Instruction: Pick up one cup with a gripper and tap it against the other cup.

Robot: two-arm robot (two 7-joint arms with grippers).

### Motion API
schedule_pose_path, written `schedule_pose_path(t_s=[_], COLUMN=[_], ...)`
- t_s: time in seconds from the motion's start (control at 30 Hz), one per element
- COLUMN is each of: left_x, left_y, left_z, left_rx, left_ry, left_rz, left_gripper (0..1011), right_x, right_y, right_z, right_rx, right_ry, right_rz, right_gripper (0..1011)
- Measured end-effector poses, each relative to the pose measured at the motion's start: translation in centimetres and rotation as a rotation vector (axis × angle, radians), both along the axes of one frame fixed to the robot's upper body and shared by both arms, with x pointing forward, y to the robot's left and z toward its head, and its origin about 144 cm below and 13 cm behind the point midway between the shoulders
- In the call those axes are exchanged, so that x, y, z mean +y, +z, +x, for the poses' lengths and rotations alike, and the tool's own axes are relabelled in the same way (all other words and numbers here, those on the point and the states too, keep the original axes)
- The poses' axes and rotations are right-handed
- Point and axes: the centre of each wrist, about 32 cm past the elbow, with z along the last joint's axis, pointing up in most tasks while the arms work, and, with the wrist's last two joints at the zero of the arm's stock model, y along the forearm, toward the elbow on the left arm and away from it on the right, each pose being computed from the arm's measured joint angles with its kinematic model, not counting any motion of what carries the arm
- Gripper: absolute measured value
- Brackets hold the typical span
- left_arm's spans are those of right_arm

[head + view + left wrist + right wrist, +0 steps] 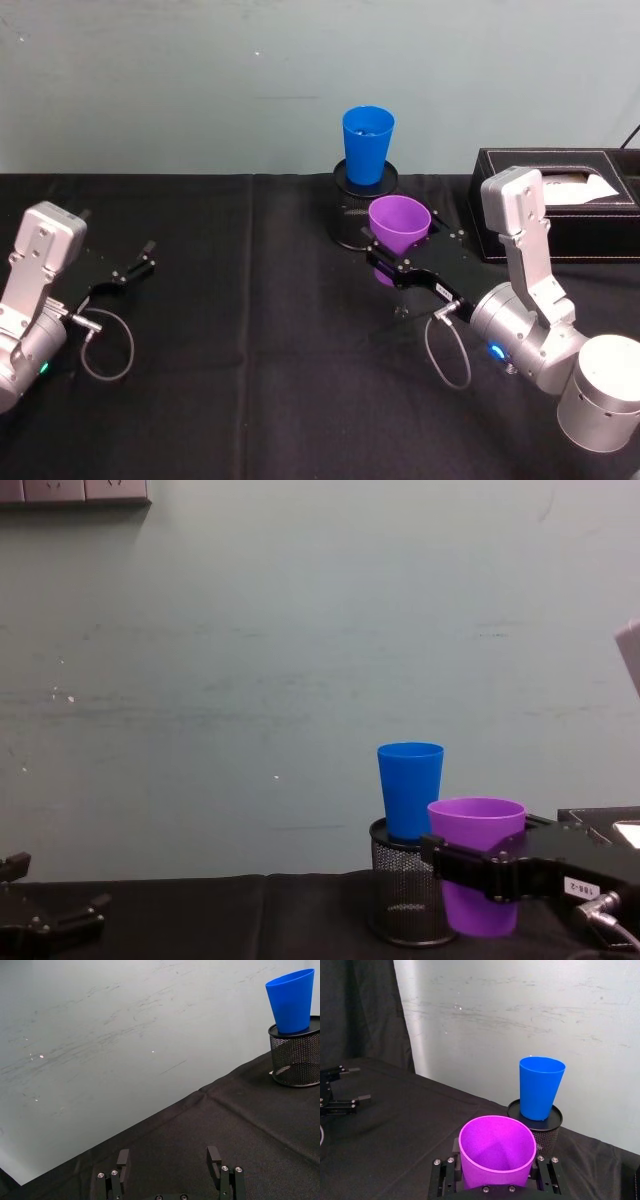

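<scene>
Scuffed pale wall (200, 680) — black-draped table (250, 400) below.

The right tool (476, 866) clamps purple cup (478, 824) beside blue cup (410, 785).

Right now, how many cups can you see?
2. The blue cup stands on the black mesh holder at the back. The purple cup is in the right gripper, jaws shut on it, in front of the holder. The left gripper lies far left.
</scene>
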Motion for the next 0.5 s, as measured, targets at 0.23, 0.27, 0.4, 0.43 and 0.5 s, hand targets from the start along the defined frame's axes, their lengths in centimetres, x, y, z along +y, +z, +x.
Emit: schedule_pose_path(t_s=[0.23, 0.27, 0.4, 0.43, 0.5], left_x=[0.0, 0.0, 0.0, 0.0, 0.0], left_y=[0.0, 0.0, 0.0, 0.0, 0.0], left_z=[0.0, 0.0, 0.0, 0.0, 0.0], left_rx=[0.0, 0.0, 0.0, 0.0, 0.0], left_ry=[0.0, 0.0, 0.0, 0.0, 0.0], left_rz=[0.0, 0.0, 0.0, 0.0, 0.0], left_gripper=[1000, 1000, 1000, 1000, 1000], right_x=[0.0, 0.0, 0.0, 0.0, 0.0], right_y=[0.0, 0.0, 0.0, 0.0, 0.0], right_z=[0.0, 0.0, 0.0, 0.0, 0.0], right_rx=[0.0, 0.0, 0.0, 0.0, 0.0], right_ry=[0.0, 0.0, 0.0, 0.0, 0.0], right_rz=[0.0, 0.0, 0.0, 0.0, 0.0], right_gripper=[733, 733, 733, 733, 733])
